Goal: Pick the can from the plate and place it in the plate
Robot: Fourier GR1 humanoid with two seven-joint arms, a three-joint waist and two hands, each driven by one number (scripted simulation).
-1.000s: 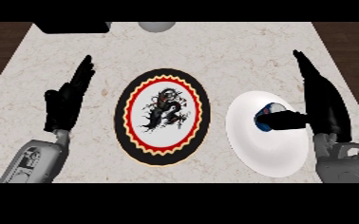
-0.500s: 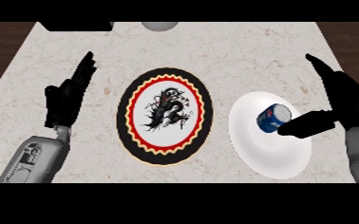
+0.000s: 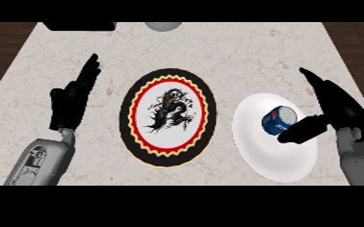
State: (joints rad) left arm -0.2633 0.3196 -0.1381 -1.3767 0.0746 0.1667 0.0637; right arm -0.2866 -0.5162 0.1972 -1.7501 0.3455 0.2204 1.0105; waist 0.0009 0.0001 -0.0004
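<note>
A blue can (image 3: 277, 119) with a white top stands upright on the white plate (image 3: 265, 150) at the right. My right hand (image 3: 332, 107) is beside it on the right, fingers straight and pointing away, thumb (image 3: 302, 129) reaching in just below the can. The hand is open and does not hold the can. At the centre lies a large plate (image 3: 168, 117) with a black rim, a red ring and a dark dragon figure. My left hand (image 3: 72, 96) rests open at the left, fingers up.
A dark object (image 3: 80, 26) and a grey round object (image 3: 165, 26) sit at the counter's far edge. The marble counter (image 3: 235, 57) ends in dark wood at both far corners.
My right hand has drawn back to the right, off the can. The can, earlier covered by the thumb, now shows with the thumb just below it. The left hand has barely moved.
</note>
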